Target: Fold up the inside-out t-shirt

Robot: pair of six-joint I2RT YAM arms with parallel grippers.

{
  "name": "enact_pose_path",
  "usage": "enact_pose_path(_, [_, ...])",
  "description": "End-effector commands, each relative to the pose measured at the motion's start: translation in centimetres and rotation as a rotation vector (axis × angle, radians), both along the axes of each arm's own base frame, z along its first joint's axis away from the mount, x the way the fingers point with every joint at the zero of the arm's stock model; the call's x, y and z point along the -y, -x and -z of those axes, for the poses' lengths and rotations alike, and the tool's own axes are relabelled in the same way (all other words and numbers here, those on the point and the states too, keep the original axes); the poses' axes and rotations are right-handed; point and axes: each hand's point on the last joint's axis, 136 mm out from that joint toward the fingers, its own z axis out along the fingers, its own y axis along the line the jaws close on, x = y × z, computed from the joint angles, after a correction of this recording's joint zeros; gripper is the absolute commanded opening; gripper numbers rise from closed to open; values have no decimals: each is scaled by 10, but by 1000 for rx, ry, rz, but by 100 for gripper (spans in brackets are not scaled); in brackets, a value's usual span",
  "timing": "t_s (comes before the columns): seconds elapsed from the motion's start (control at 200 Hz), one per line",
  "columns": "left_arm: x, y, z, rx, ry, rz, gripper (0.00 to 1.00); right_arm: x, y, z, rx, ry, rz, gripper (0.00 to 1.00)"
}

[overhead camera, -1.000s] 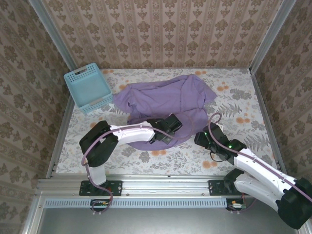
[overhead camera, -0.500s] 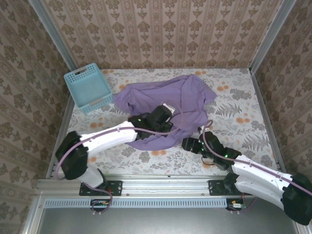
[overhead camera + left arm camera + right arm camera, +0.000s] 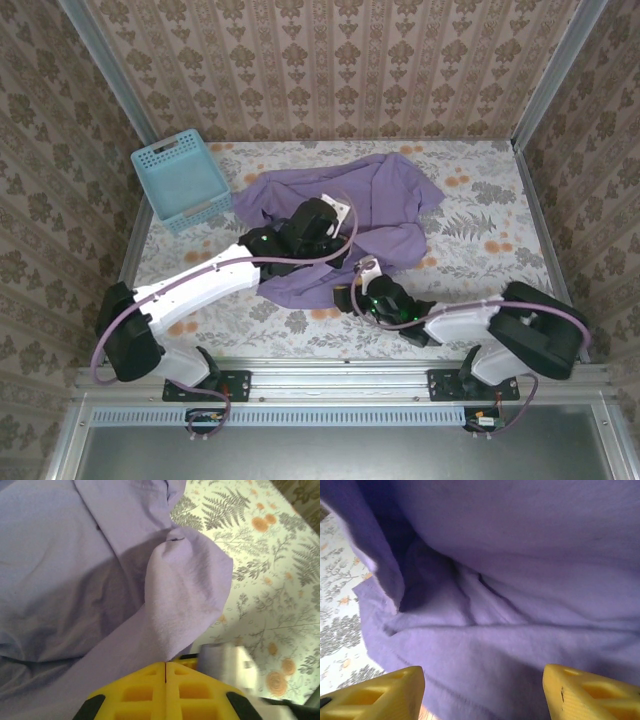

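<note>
The inside-out t-shirt (image 3: 385, 200) lies crumpled and lavender-purple on the flowered table, plain face up. My left gripper (image 3: 322, 238) is over its middle. In the left wrist view that gripper (image 3: 165, 663) is shut, and a fold of the t-shirt (image 3: 175, 605) rises from between its yellow fingers. My right gripper (image 3: 350, 294) sits low at the shirt's near hem. In the right wrist view the gripper (image 3: 481, 674) is open, its fingers (image 3: 385, 690) wide apart, with purple cloth (image 3: 510, 620) spread between and beyond them.
A light-blue lattice basket (image 3: 180, 178) stands at the back left, close to the shirt's left sleeve. The patterned table (image 3: 490, 250) lies bare to the right of the shirt. Papered walls close in the back and both sides.
My left gripper has shut on the cloth and lifted it well up off the table. The right arm has swung left and in, up to the shirt's near hem.
</note>
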Motion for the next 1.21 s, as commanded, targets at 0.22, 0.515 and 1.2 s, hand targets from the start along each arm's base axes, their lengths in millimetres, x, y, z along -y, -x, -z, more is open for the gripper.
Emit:
enact_pose_path(0.22, [-11,7,-78,48,154,16,0,-25,-49,-18,175,5,79,65])
enact_pose_path(0.515, [-17,24,-148,115,270,64,0,-15,-85,-4,88,68,168,64])
enact_pose_path(1.2, [-12,52,-264,390,311,90,0,32,-194,15,-237,237,461,87])
